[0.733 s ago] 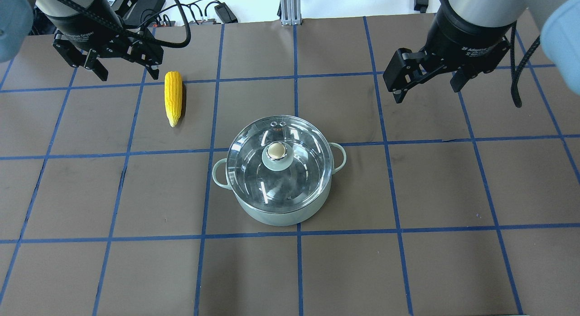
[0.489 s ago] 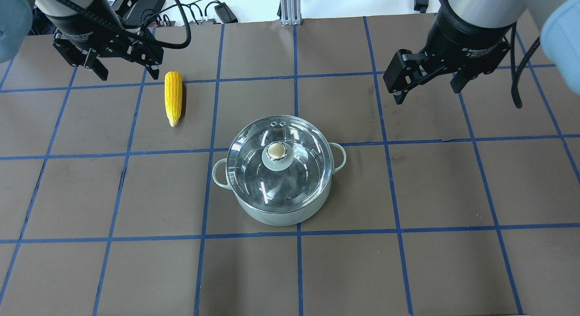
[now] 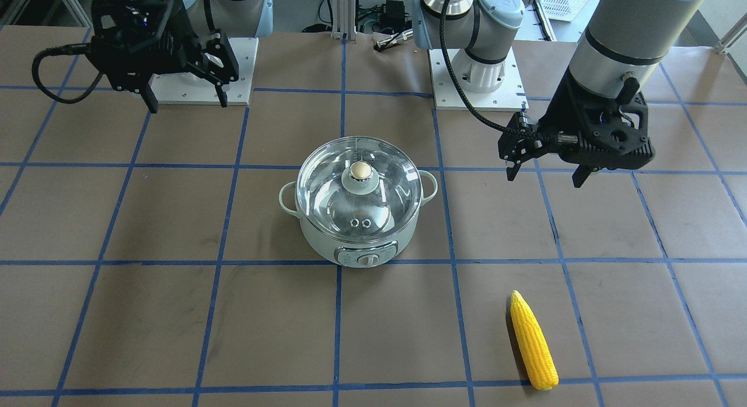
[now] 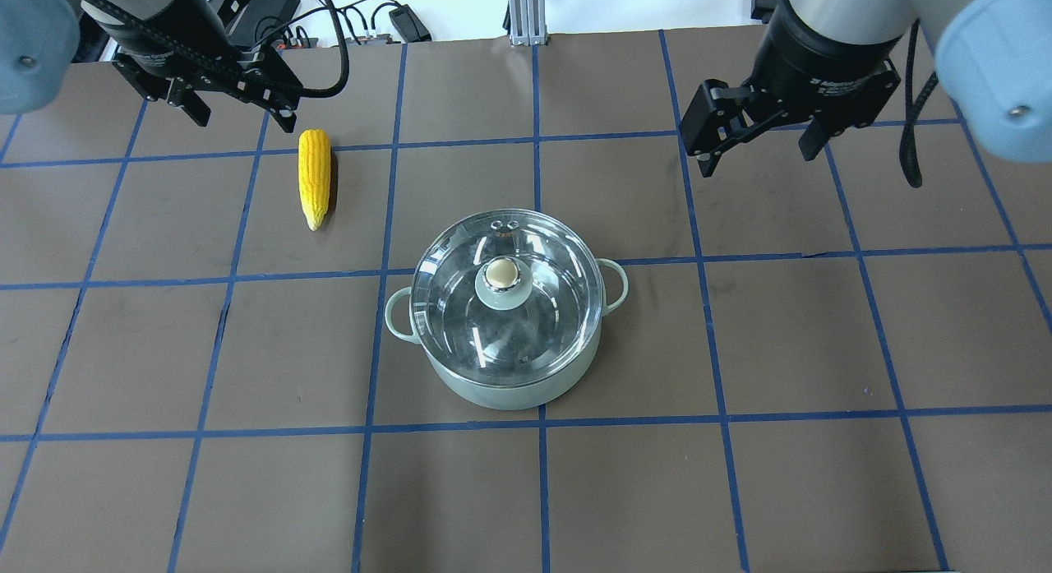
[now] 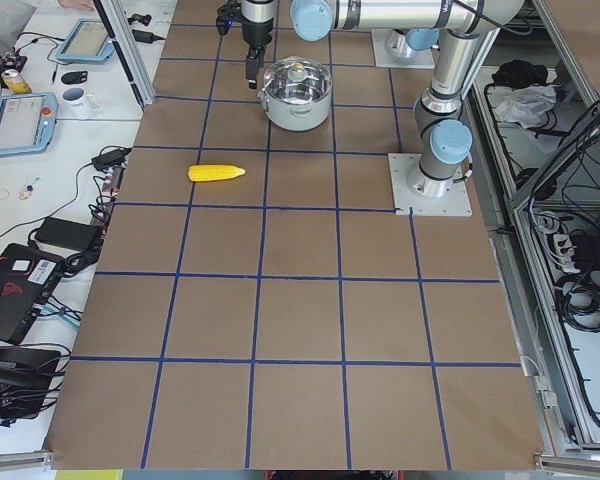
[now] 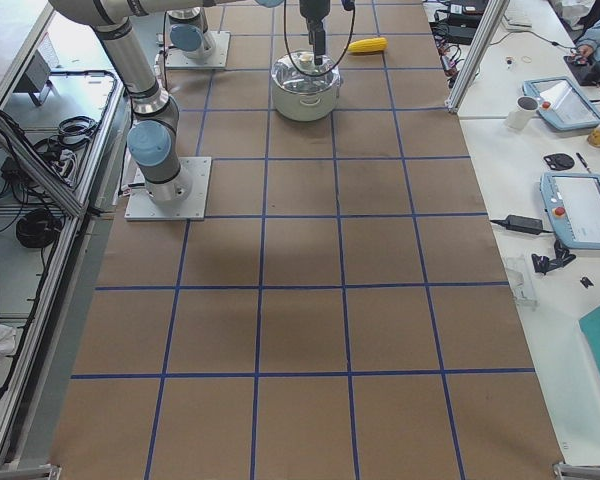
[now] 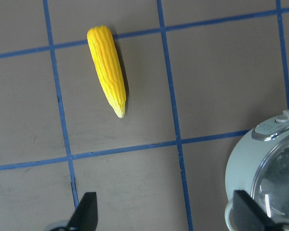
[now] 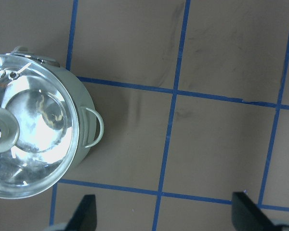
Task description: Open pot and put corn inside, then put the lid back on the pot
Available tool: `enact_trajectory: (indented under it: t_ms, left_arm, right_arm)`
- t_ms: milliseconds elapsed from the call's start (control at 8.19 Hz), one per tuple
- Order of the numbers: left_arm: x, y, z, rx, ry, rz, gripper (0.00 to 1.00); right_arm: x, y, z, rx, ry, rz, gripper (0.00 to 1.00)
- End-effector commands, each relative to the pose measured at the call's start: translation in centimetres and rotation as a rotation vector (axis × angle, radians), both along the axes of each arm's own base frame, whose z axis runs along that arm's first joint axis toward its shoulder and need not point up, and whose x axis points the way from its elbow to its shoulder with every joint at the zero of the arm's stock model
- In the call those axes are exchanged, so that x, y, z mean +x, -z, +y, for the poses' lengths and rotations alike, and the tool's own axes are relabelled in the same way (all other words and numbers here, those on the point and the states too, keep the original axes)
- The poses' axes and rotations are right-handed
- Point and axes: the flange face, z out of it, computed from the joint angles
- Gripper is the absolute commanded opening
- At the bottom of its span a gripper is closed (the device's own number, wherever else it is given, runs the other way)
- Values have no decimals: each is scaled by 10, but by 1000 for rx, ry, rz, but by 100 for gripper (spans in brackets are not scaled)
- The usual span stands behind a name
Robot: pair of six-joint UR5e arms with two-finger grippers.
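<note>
A robotics lab: two grey-and-blue jointed robot arms (image 5: 435,150) are bolted to white square base plates (image 3: 446,94) on a broad bench (image 4: 164,351) papered brown and gridded with blue tape. Beyond the left pincer (image 4: 243,119) trail black cables and power adaptors (image 4: 407,20). Farther out, a white side table (image 5: 40,180) holds blue-edged teach pendants (image 5: 18,125).

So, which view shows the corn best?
Left wrist-mounted: the corn lies large and whole, kernel rows visible. Overhead and front-facing show it whole but smaller; side views, tiny; right wrist-mounted misses it.
</note>
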Motion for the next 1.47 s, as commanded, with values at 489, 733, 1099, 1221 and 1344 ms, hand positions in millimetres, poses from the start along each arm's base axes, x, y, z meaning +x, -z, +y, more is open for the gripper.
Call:
enact_trajectory:
  t_ms: [489, 733, 1099, 1221, 1344]
  left_arm:
    - [70, 129, -110, -59, -60, 3, 100]
    - [101, 181, -137, -72, -105, 7, 100]
    - [94, 222, -148, -31, -136, 131, 100]
    - [95, 245, -153, -17, -136, 133, 100]
    - [96, 258, -159, -35, -133, 129, 100]
  right_arm:
    - [197, 130, -18, 16, 132, -39, 100]
    - [224, 161, -11, 48, 162, -28, 100]
    - [223, 182, -1, 94, 174, -23, 100]
    - [223, 183, -1, 99, 175, -20, 91]
    - [223, 184, 0, 104, 175, -24, 88]
